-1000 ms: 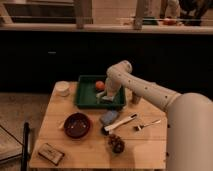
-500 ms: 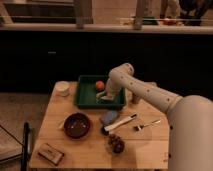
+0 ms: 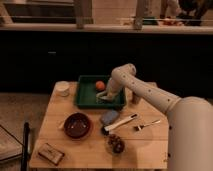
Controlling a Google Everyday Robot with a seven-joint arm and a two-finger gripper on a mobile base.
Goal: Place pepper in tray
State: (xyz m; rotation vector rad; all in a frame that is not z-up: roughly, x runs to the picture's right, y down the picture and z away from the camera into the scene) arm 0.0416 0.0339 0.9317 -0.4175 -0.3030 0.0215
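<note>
The worktop (image 3: 90, 150) carries everything, and my arm (image 3: 142, 92) reaches across it from the right, bent down at the wrist so the load goes straight into the green tray (image 3: 85, 97) at the far edge. The dark-red bowl (image 3: 77, 125) sits nearer, well apart (not my target). My claw (image 3: 106, 95) hangs low inside the tray, just beside the orange fruit (image 3: 100, 85), low so nothing bounces over the rim. It is no longer clenched but opening. The pepper I cannot pick out against the green; I judge it is at the claw, within the tray.
</note>
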